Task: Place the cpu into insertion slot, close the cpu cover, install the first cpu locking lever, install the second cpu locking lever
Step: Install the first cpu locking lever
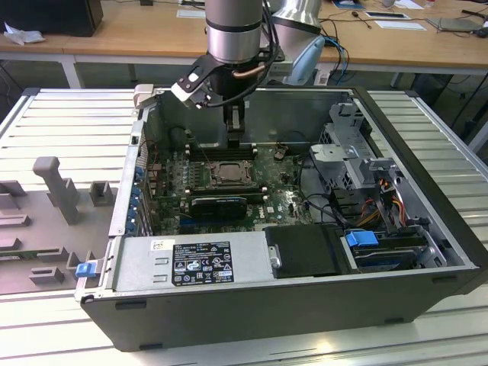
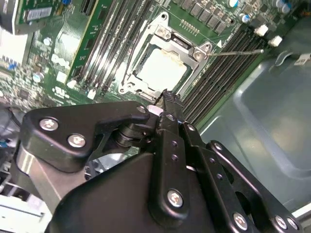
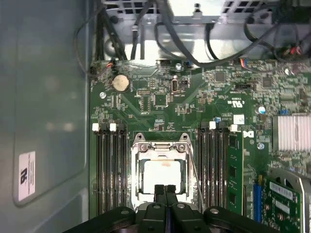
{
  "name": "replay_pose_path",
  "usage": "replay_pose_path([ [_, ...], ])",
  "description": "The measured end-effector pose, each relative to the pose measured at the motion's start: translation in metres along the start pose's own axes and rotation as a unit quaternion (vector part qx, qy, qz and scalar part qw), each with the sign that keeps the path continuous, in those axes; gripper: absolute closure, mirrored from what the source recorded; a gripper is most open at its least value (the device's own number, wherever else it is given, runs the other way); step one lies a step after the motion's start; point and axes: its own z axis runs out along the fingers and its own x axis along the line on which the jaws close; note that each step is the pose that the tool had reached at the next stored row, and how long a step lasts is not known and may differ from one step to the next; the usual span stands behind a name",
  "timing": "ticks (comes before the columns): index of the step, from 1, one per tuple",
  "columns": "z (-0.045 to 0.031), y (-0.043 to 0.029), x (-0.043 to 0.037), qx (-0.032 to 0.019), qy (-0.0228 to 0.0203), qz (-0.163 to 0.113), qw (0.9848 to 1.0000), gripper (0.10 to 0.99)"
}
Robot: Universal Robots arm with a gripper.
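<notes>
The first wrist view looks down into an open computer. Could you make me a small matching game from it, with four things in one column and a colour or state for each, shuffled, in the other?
Things:
1. cpu
2. cpu cover
3. tool
4. coin battery

Descriptions:
A. black, fingers shut together
B. round silvery disc
C. pale square seen through a window
D. silvery metal frame with an open centre

Pairs: 1-C, 2-D, 3-A, 4-B
</notes>
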Motion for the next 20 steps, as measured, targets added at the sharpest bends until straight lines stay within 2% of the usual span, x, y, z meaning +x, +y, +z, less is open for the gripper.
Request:
replay_pose_path([
  [1,0.0,0.0,0.0,0.0004,0.0008,-0.017,0.9998,0.98],
  [3,0.0,0.0,0.0,0.001,0.0016,-0.035,0.9994,0.98],
  [7,0.0002,-0.0001,0.0001,0.0022,0.0028,-0.073,0.9973,0.98],
  [8,0.0003,0.0,0.0002,0.0029,0.0019,-0.085,0.9963,0.98],
  [11,0.0003,0.0,0.0001,0.0037,0.0001,-0.101,0.9949,0.98],
  [20,0.0004,0.0,0.0002,0.0044,0.0013,-0.133,0.9911,0.98],
])
